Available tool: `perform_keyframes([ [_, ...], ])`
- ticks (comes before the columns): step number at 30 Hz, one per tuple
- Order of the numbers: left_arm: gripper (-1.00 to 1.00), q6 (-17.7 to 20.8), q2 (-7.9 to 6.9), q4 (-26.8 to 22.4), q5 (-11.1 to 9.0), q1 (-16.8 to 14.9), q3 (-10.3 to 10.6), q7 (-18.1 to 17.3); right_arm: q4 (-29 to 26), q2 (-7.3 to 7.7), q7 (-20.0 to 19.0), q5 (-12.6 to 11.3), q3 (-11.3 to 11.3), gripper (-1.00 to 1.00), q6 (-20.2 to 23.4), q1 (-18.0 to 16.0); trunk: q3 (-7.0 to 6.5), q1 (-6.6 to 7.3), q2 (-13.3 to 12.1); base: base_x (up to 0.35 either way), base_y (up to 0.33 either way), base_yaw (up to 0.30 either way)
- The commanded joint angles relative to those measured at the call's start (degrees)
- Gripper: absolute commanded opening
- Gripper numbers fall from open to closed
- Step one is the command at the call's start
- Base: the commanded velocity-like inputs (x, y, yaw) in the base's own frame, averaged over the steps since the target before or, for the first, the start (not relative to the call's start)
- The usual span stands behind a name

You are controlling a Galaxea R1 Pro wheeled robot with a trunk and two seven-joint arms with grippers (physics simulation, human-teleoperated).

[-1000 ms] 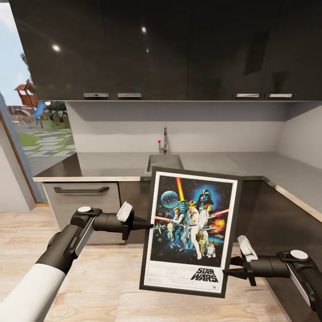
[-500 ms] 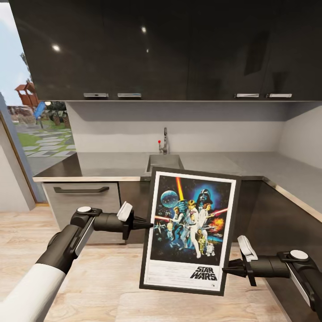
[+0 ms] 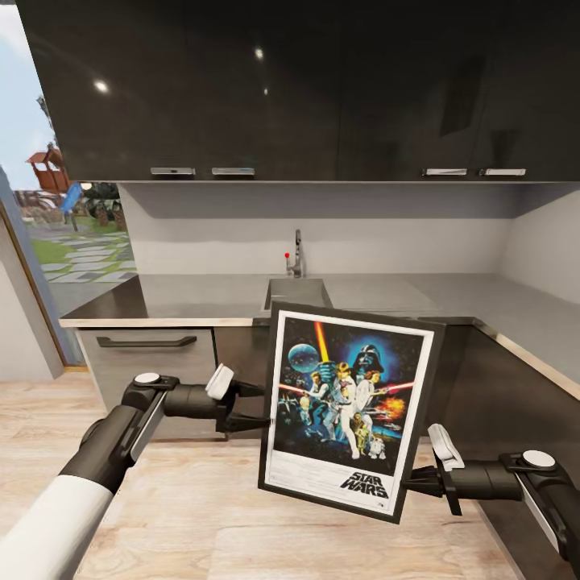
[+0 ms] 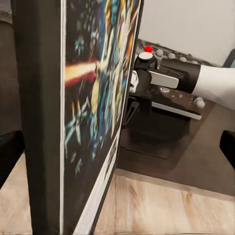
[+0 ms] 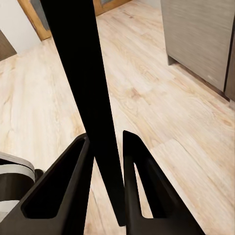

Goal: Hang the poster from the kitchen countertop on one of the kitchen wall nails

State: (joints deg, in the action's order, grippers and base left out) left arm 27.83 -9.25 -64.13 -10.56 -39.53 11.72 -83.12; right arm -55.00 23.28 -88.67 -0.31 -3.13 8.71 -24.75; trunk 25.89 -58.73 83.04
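The poster [image 3: 346,403] hangs upright in the air in front of the kitchen countertop [image 3: 193,300], black-framed, with the STAR WARS logo at its lower right. My right gripper [image 3: 409,482] is shut on the frame's lower right edge. In the right wrist view the black edge [image 5: 83,83] runs between the two closed fingers [image 5: 63,181]. My left gripper [image 3: 266,405] is open at the poster's left edge, one finger above the other. In the left wrist view the frame edge [image 4: 41,122] stands between the spread fingers [image 4: 10,156].
Glossy dark upper cabinets [image 3: 290,89] hang over the counter, which has an inset sink [image 3: 294,290] and tap [image 3: 296,254]. The counter turns along the right wall [image 3: 532,322]. A glass doorway [image 3: 48,242] opens at the left. Light wood floor [image 3: 185,507] lies below.
My left gripper has opened and drawn slightly back to the left. The poster has turned a little, its lower left corner rising, while the right gripper keeps its hold.
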Motion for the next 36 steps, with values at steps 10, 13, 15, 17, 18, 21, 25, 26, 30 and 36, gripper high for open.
perform_keyframes([
  [10,1.00,0.6,-7.47,1.2,-0.3,0.0,-1.0,-6.5,0.0,0.00,-0.3,0.0,0.0,-1.00,0.7,0.0,0.07,0.00,0.0,0.000,0.000,0.000],
  [13,1.00,0.6,-9.43,1.2,-0.3,0.0,-1.4,-6.9,0.0,0.01,-0.3,0.0,0.0,-1.00,0.7,0.0,0.07,0.00,0.0,0.000,0.000,0.000],
  [15,1.00,0.5,-10.80,1.9,-0.3,0.0,-1.6,-6.9,0.0,0.01,-0.3,0.0,0.0,-1.00,0.7,0.0,0.07,0.00,0.0,0.000,0.000,0.000],
  [17,1.00,0.4,-11.24,3.1,-0.3,0.0,-1.6,-6.9,0.0,0.01,-0.3,0.0,-0.1,-1.00,0.7,0.0,0.07,0.00,0.0,0.000,0.000,0.000],
  [18,1.00,-0.4,-11.55,4.8,-0.3,0.0,-1.7,-6.9,-0.1,0.01,-0.3,0.0,-0.1,-1.00,0.7,0.0,0.07,0.00,0.0,0.000,0.000,0.000],
  [21,1.00,-5.8,-11.91,11.8,-0.3,0.0,-2.6,-6.9,-0.1,0.01,-0.3,0.0,-0.1,-1.00,0.7,0.0,0.07,0.00,0.0,0.000,0.000,0.000],
  [25,1.00,-12.9,-11.98,22.1,-0.3,0.0,-3.8,-6.9,-0.1,0.01,-0.3,0.0,-0.2,-1.00,0.7,0.0,0.07,0.00,0.0,0.000,0.000,0.000],
  [26,1.00,-14.3,-11.99,24.2,-0.3,0.0,-4.0,-6.9,-0.1,0.01,-0.3,0.0,-0.2,-1.00,0.7,0.0,0.07,0.00,0.0,0.000,0.000,0.000],
  [30,1.00,-26.5,-11.86,40.1,-0.4,0.0,-4.4,-6.8,-0.1,0.01,-0.3,0.0,-0.3,-1.00,0.8,0.0,0.07,0.00,0.0,0.000,0.000,0.000],
  [36,1.00,-37.5,-11.12,56.9,-3.9,0.0,-4.7,-5.5,-0.2,0.01,-0.3,0.0,-0.5,-1.00,0.8,0.0,0.07,0.00,0.0,0.000,0.000,0.000],
])
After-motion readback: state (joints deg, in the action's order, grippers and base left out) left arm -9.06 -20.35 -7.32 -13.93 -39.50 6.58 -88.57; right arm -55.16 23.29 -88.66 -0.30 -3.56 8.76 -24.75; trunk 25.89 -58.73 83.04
